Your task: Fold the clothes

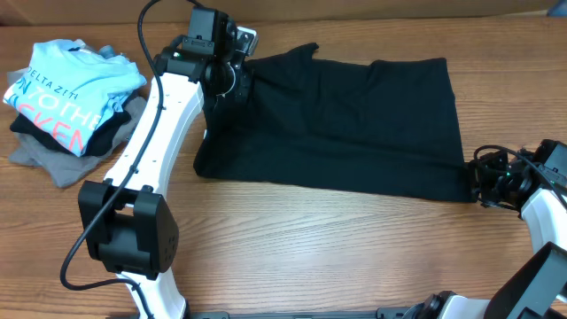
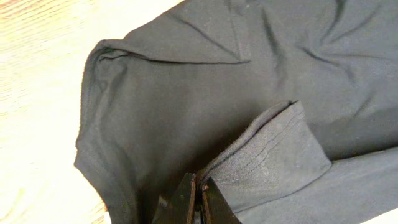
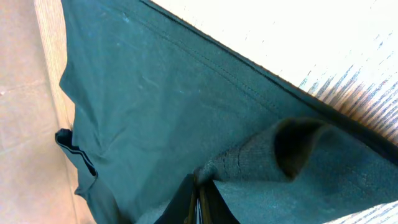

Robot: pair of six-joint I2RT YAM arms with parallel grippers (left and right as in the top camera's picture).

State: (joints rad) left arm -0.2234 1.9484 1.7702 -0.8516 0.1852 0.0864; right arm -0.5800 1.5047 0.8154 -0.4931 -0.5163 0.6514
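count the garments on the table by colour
light blue: 1, the light blue T-shirt with lettering
black: 2, the spread black T-shirt and a black layer under the blue one
grey: 1, the grey garment at the bottom
total: 4

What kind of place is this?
Probably a robot laboratory bench: a wooden table, the left arm and right arm working on a black T-shirt, other clothes piled aside.
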